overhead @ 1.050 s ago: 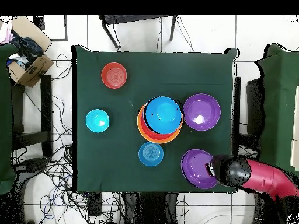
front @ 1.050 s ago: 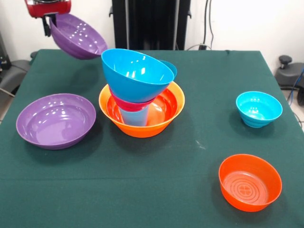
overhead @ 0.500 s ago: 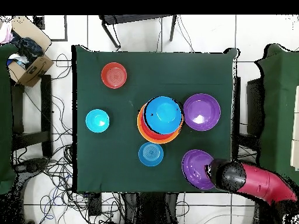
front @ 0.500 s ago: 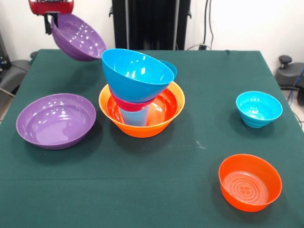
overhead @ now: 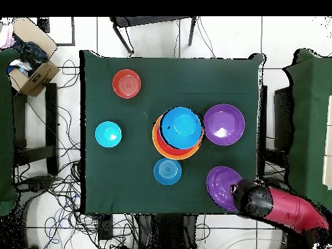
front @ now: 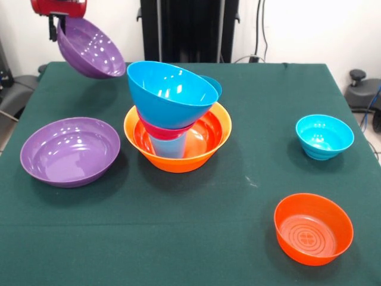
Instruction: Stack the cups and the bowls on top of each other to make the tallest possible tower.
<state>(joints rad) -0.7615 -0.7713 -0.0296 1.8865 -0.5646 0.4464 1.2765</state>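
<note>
Tumbler under tower shows only from front.

One camera looks across the green table from low and close. The other looks straight down from high up. Only the second sees the whole tabletop.

No text, label, brand, number or sign can be read anywhere in either view.
</note>
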